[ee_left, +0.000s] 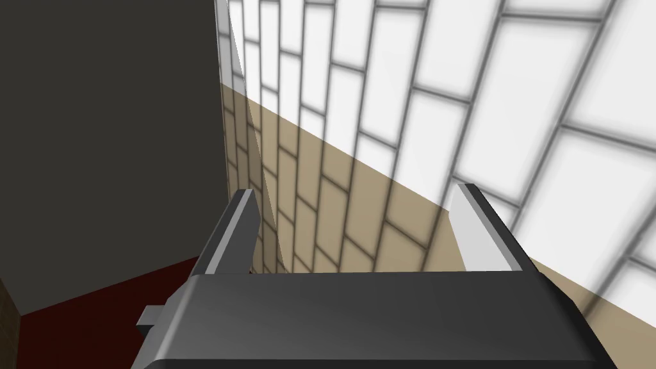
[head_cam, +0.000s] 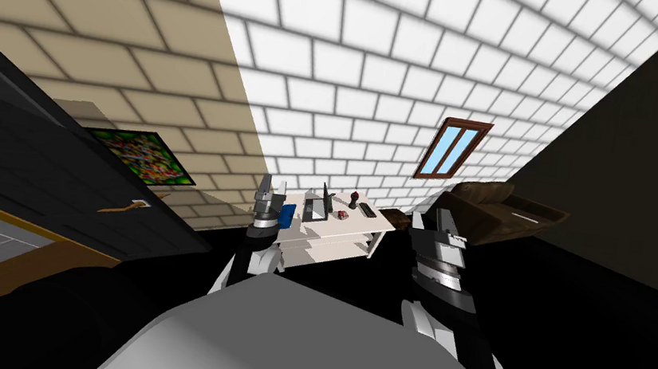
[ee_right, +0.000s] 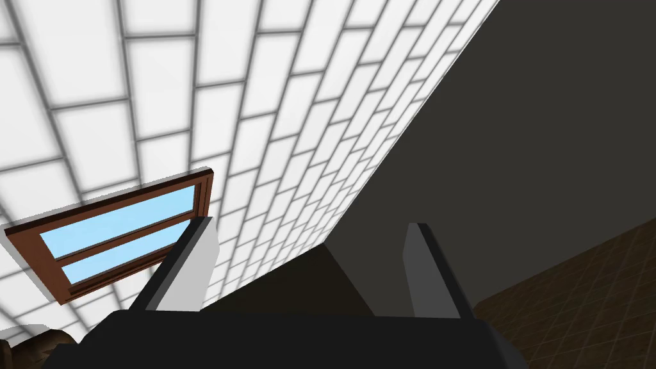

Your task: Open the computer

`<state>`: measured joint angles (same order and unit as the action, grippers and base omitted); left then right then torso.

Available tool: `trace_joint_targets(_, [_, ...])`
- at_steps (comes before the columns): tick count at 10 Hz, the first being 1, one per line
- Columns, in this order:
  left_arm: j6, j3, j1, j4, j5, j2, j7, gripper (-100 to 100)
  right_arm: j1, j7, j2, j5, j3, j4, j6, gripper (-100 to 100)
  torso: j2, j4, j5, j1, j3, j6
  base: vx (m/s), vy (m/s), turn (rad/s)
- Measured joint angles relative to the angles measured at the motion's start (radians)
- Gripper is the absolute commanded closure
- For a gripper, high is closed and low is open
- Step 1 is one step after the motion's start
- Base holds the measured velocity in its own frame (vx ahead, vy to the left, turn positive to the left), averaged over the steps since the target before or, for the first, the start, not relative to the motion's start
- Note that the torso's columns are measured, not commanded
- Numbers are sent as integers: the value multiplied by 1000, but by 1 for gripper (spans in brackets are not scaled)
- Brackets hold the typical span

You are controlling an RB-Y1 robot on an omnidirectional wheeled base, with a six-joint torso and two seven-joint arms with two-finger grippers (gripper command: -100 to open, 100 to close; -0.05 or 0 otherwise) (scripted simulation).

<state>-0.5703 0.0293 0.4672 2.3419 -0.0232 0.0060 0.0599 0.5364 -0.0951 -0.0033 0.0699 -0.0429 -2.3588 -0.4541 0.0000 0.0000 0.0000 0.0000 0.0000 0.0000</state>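
Observation:
The computer is a small laptop (head_cam: pixel 318 208) on a white table (head_cam: pixel 348 235) some way ahead, against the white brick wall. Its dark lid looks raised above a grey base. My left gripper (head_cam: pixel 271 184) is held up in front of the table's left end, still well short of it. In the left wrist view, the left gripper (ee_left: pixel 355 192) is open with nothing between its fingers. My right gripper (head_cam: pixel 434 215) is raised to the right of the table. The right wrist view shows the right gripper (ee_right: pixel 309 224) open and empty too.
On the table with the laptop are a blue object (head_cam: pixel 287 215), a small red item (head_cam: pixel 343 215), a dark upright piece (head_cam: pixel 355 198) and a flat dark item (head_cam: pixel 368 210). A brown sofa (head_cam: pixel 505 211) stands to the right. A dark door (head_cam: pixel 38 177) is at the left.

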Motion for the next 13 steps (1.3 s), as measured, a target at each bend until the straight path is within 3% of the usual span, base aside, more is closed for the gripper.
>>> trace_joint_targets(2, [0,0,0,0,0,0,0,0,0,0,0,0,0,0,0,0,104,105,0,0,-209,0,0,0,0])
trace_joint_targets(9, [0,0,0,0,0,0,0,0,0,0,0,0,0,0,0,0,618,617,0,0,-1234,0,0,0,0])
trace_joint_targets(10, [0,0,0,0,0,0,0,-100,0,0,0,0,0,0,0,0,691,691,0,0,-1382,0,16,-12,2])
trace_joint_targets(13, [29,-9,-9,-6,6,68,4,-100,0,0,0,0,0,0,0,0,736,736,0,-1,-1476,0,34,-38,6])
